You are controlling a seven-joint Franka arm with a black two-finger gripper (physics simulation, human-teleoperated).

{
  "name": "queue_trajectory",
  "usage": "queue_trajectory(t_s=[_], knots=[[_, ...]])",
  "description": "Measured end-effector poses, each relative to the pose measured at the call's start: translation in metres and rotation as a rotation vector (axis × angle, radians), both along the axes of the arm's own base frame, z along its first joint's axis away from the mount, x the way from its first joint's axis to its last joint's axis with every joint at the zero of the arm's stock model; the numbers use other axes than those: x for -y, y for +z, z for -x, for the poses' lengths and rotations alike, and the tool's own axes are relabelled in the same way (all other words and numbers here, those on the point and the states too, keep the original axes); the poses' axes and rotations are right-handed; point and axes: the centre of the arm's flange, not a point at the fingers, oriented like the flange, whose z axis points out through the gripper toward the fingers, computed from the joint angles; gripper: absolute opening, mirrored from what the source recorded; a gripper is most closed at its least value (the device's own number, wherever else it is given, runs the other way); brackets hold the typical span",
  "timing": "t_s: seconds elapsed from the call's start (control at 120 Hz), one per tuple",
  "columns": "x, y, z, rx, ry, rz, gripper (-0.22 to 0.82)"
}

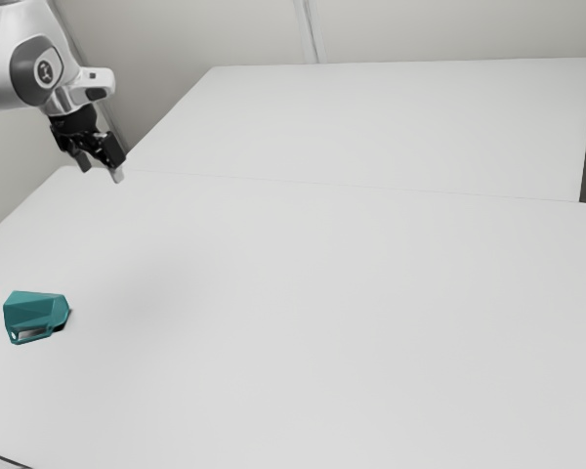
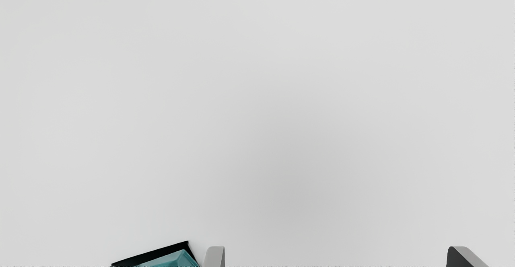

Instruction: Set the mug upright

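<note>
Lying sideways, the teal mug (image 1: 29,310) is apart from spread fingers (image 1: 112,154) — a round logo (image 1: 45,72) marks the arm (image 1: 8,54).

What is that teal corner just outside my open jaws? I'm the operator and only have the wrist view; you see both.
Observer: It's the mug; the exterior view shows it lying on its side.
Operator: Where is its handle? I can't see one.
Observer: In the exterior view, the handle is along the side of the mug facing that view's bottom edge.
Operator: And where does the gripper appear from out there?
Observer: The gripper hangs near the exterior view's upper left, with a clear gap in that picture between it and the mug.
</note>
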Motion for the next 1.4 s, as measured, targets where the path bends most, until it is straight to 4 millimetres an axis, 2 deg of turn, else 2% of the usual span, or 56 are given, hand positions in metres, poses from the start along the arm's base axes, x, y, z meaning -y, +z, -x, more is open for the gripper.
queue_trajectory(t_s=[0.058, 0.108, 0.25, 0.35, 0.508, 0.658, 0.833, 0.925, 1.042, 1.142, 1.4], knots=[[-0.003, 0.004, 0.004, 0.007, 0.006, -0.002, 0.60], [-0.017, 0.006, 0.010, 0.013, 0.026, 0.001, 0.60], [-0.089, 0.014, 0.036, 0.038, 0.135, 0.004, 0.60], [-0.132, 0.005, 0.055, 0.027, 0.201, 0.018, 0.60], [-0.194, -0.033, 0.073, -0.010, 0.281, 0.075, 0.60], [-0.244, -0.076, 0.075, -0.026, 0.320, 0.143, 0.60], [-0.292, -0.131, 0.073, -0.023, 0.326, 0.251, 0.60], [-0.311, -0.153, 0.079, -0.013, 0.324, 0.311, 0.60], [-0.336, -0.162, 0.085, 0.020, 0.301, 0.372, 0.60], [-0.354, -0.166, 0.098, 0.018, 0.290, 0.390, 0.60], [-0.365, -0.204, 0.120, -0.048, 0.254, 0.476, 0.60]])
